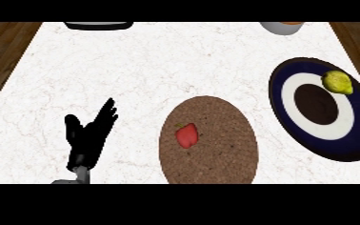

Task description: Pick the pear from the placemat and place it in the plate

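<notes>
A yellow-green pear (337, 82) lies on the upper right part of the round plate (284, 100), which has a dark blue rim, a white ring and a dark centre. The brown woven placemat (225, 148) sits left of the plate at the lower middle. A red fruit-like object (186, 135) rests on the placemat's left side. My left hand (88, 136) shows at the lower left with fingers straight, pointing up and away, holding nothing. It stands well left of the placemat. My right hand shows nowhere.
The white marble counter (141, 66) has wooden borders at both sides. A dark dish edge (98, 25) sits at the far left edge and a grey bowl with orange inside (283, 26) at the far right.
</notes>
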Motion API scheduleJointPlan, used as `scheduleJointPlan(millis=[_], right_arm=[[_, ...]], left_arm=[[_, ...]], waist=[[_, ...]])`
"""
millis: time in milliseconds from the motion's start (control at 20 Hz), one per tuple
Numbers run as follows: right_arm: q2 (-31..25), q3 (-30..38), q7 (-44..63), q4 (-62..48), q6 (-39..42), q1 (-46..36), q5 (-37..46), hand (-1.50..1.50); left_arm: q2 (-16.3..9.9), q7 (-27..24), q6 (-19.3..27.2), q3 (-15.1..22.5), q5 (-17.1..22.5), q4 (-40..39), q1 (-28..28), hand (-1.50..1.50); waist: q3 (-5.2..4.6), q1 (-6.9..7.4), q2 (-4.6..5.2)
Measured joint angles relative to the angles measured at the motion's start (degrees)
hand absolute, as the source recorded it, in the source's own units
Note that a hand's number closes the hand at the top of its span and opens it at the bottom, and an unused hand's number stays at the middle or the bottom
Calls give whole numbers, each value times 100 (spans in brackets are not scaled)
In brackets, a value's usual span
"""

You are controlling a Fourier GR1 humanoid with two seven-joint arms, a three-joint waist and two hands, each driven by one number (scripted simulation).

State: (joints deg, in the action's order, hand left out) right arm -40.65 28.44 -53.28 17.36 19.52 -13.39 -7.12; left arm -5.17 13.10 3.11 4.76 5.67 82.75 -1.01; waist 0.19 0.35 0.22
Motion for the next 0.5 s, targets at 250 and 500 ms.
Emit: scheduleJointPlan(millis=[250, 500], right_arm=[[46, -150, -194, 190, -116, 446, 130, -150], [79, -218, -327, 224, -214, 738, 195, -150]], left_arm=[[-21, -97, -49, -39, -1, -32, -114, 0], [-42, -54, -80, -80, 7, -56, -45, 0]], waist=[[-4, -20, -9], [1, -24, -10]])
